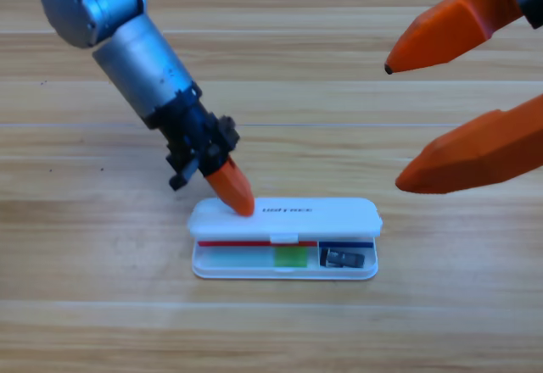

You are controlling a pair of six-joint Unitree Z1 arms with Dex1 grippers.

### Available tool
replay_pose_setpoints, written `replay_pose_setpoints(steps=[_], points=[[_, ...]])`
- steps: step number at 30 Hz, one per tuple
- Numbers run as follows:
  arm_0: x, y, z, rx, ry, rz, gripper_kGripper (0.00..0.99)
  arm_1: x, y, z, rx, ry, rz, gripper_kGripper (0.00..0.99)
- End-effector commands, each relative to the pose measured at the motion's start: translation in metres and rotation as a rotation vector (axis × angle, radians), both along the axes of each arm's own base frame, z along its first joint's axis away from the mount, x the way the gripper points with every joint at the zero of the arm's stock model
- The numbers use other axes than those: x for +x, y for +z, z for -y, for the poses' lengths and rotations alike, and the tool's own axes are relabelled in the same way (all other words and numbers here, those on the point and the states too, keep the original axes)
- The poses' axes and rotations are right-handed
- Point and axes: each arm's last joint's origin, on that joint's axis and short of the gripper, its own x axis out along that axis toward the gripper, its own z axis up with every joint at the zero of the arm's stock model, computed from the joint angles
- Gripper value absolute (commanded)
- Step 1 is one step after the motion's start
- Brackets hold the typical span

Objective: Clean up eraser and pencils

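Wooden bench (85, 322), pale planks running left to right. White case (339, 217) lies flat on it, near centre, lid half-raised.

The left gripper (235, 195) presses its orange tip on the white case (339, 218) lid's left end; the eraser (343, 258) lies inside, right of the fingers.

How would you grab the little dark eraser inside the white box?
Probably from above, leaning in from the front. Pinch the small dark rectangular eraser across its long sides. It lies flat in the right compartment of the white plastic case, with the lid close behind it. The left gripper rests on that lid, and the right gripper waits upper right.
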Motion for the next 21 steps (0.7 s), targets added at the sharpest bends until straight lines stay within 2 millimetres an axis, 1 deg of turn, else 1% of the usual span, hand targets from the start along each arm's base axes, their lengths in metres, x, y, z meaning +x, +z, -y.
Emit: replay_pose_setpoints(steps=[1, 9, 21], points=[[-0.013, -0.019, 0.012, 0.021, -0.048, -0.013, 0.000, -0.003, -0.003, -0.001, 0.023, 0.016, -0.011, 0.930], [-0.018, -0.031, 0.014, 0.028, -0.049, 0.003, 0.000, -0.002, -0.005, -0.002, 0.022, 0.020, -0.019, 0.931], [-0.027, -0.041, 0.021, 0.044, -0.056, 0.026, 0.000, -0.001, -0.006, -0.004, 0.021, 0.023, -0.025, 0.931]])
